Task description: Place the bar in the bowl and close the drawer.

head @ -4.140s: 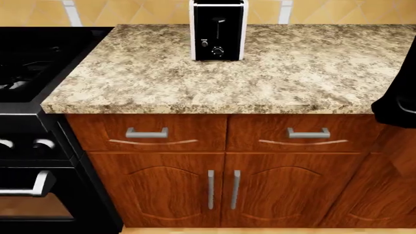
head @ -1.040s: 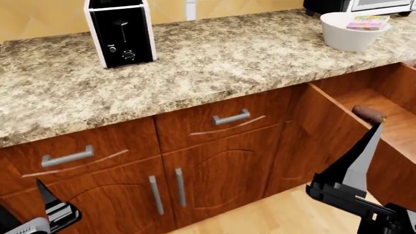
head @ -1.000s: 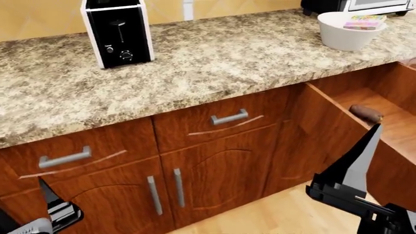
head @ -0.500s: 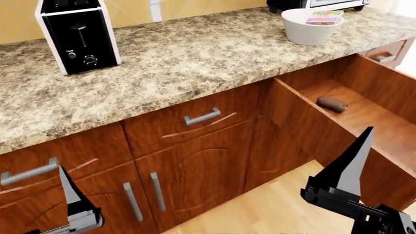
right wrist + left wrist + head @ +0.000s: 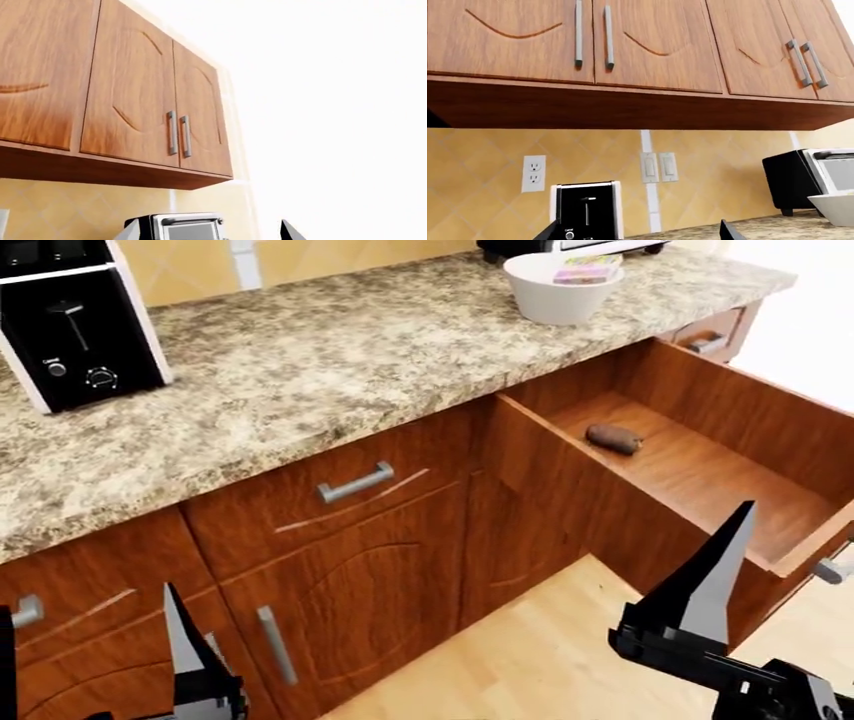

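The drawer (image 5: 694, 455) stands pulled wide open at the right of the head view, its grey handle (image 5: 834, 568) at the frame edge. The small dark-brown bar (image 5: 615, 438) lies on the drawer floor near the back. The white bowl (image 5: 558, 292) sits on the counter above it and also shows in the left wrist view as the bowl (image 5: 835, 209). My left gripper (image 5: 87, 598) hangs open low in front of the cabinet doors. My right gripper (image 5: 208, 235) is open too, with one finger (image 5: 710, 585) in front of the drawer's front corner. Both hold nothing.
A black and white toaster (image 5: 74, 325) stands at the counter's left. A toaster oven (image 5: 183, 227) sits behind the bowl, which holds a colourful packet (image 5: 587, 268). Closed drawers (image 5: 355, 483) and cabinet doors (image 5: 274, 645) lie below the counter. Wall cabinets (image 5: 627, 45) hang overhead. Wood floor (image 5: 561, 650) lies below.
The head view has swung right: toaster and bowl slid left, and the open drawer with the bar now shows more fully. The left gripper has come further into view.
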Available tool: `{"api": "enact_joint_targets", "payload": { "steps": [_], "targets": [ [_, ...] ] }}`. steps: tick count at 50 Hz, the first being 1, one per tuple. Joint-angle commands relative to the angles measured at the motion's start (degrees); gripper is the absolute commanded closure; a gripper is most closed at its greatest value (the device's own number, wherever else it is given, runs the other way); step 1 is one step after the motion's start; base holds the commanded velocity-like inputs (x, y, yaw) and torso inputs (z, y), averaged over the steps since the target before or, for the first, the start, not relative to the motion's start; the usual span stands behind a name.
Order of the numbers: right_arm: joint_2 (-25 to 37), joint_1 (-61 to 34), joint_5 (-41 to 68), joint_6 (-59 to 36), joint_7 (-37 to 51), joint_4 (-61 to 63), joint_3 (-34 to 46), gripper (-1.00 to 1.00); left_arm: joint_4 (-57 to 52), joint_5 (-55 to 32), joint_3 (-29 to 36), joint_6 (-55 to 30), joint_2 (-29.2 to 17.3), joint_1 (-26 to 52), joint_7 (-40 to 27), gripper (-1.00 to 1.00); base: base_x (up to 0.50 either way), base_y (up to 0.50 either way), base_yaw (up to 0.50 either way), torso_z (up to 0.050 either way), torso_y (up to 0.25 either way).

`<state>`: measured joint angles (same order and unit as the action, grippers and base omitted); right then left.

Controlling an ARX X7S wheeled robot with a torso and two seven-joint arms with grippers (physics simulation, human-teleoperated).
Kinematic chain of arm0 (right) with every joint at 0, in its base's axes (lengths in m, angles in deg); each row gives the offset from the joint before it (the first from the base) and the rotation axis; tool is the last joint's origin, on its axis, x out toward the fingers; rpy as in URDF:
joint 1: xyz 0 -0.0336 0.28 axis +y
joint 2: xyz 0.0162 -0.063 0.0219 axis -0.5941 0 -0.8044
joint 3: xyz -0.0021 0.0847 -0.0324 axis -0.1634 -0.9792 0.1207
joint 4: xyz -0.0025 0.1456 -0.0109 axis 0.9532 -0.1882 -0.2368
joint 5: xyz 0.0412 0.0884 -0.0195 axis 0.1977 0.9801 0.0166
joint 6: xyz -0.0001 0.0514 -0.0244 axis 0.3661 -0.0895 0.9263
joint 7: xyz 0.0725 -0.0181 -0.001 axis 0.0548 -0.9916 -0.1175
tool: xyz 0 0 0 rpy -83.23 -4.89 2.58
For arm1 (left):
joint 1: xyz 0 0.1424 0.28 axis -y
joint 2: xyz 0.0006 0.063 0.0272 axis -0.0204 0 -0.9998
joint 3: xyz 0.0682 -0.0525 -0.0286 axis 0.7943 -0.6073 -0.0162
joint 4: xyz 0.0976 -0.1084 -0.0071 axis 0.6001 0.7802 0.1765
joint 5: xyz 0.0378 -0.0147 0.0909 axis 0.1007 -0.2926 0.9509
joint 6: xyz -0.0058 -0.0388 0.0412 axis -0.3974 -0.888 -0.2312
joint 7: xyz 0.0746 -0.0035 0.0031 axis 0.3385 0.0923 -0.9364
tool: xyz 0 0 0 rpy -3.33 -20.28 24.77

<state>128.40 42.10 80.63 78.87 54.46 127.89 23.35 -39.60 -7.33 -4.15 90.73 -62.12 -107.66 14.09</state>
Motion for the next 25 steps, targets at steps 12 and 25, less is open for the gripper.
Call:
{"api": "enact_joint_targets", "payload": {
  "steps": [12, 25],
  "targets": [
    [-0.35, 0.78, -0.41, -0.86, -0.65, 0.46, -1.30, -1.00, 0.44, 1.33, 1.51, 1.45, 0.35, 1.33, 0.30, -1.00, 0.00, 0.00, -0.37, 0.000, 0.000],
    [-1.10, 0.82, -0.22, -1.46, -1.36, 0.12, -1.73, -1.00, 1.90, 3.31, 2.67, 2.02, 1.81, 1.09, -0.67, -1.00, 0.00, 0.00, -0.37, 0.000, 0.000]
  ]
}}
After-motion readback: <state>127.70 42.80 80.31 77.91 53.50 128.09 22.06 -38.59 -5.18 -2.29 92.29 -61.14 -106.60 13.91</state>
